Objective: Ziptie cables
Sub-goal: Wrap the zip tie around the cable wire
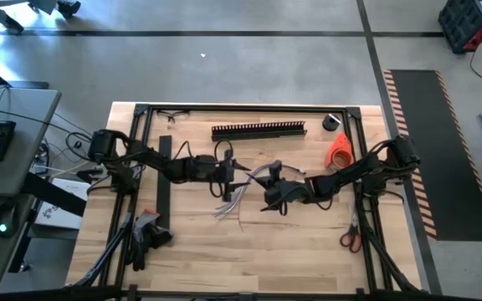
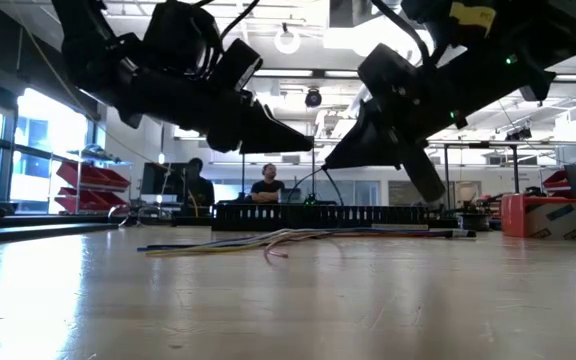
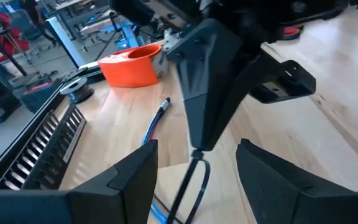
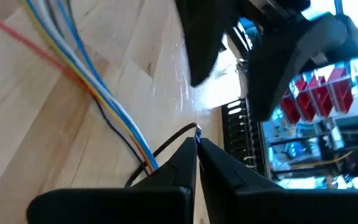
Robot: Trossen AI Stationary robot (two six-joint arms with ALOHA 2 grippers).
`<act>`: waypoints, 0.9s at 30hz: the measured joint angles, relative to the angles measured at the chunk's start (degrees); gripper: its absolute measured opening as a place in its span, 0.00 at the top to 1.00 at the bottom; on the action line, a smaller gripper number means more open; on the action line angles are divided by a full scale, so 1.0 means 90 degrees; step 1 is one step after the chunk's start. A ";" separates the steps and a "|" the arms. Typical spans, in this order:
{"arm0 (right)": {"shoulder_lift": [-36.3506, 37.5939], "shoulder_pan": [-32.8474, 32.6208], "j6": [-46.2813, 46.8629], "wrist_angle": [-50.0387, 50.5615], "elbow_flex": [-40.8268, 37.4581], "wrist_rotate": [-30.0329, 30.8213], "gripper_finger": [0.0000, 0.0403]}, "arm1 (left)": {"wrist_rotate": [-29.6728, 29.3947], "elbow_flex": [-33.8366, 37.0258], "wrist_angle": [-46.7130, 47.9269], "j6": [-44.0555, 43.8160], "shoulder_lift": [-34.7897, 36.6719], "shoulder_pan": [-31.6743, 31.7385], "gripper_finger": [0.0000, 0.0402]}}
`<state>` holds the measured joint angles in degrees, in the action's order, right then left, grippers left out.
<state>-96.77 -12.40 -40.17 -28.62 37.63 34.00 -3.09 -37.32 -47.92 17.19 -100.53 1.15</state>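
The cables (image 1: pixel 239 194) lie in a loose bunch on the wooden table, between the two arms; they also show in the low view (image 2: pixel 268 240) and the right wrist view (image 4: pixel 92 81). My right gripper (image 1: pixel 266 199) hangs above them, shut on a thin black strand (image 4: pixel 176 135). My left gripper (image 1: pixel 239 169) is open and faces it. In the left wrist view (image 3: pixel 197 180) its fingers stand on either side of the right gripper's tips and the strand (image 3: pixel 191 180), touching nothing that I can see. In the low view both grippers hang clear of the table. My right gripper pinches the thin black strand's upper end (image 4: pixel 195 129) at the very tips of its two shut fingers (image 3: pixel 197 134). The fingers slant down from the table's right side. The strand hangs in a curve below them (image 3: pixel 188 186) down to the cables on the table.
A long black slotted strip (image 1: pixel 258 130) lies at the back, a plain black one (image 1: pixel 164 180) at the left. An orange cup (image 1: pixel 339 150) and a tape roll (image 1: pixel 333 121) stand at the back right. Scissors (image 1: pixel 350 238) lie at the front right. People sit beyond the table (image 2: pixel 268 185).
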 joint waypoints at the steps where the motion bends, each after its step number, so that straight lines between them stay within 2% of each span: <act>1: 0.0000 0.0000 0.0148 -0.0031 0.0000 0.0000 1.00 | 0.0000 0.0000 -0.0002 0.0014 -0.0008 0.0002 0.51; 10: 0.0000 -0.0081 0.0421 -0.0323 -0.0005 -0.0044 1.00 | 0.0115 -0.0521 -0.0034 0.0210 -0.0825 0.0002 0.51; 14: 0.0000 -0.0085 0.0508 -0.0254 -0.0005 -0.0033 1.00 | 0.0098 -0.0668 -0.0024 0.0239 -0.0945 0.0002 0.54; 27: 0.0000 -0.0085 0.0520 -0.0053 -0.0005 -0.0017 1.00 | 0.0167 -0.0657 0.0296 0.0118 -0.0906 0.0002 0.85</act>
<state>-96.77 -13.17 -35.49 -29.10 37.58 33.85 -1.59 -43.24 -45.25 18.25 -108.68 1.17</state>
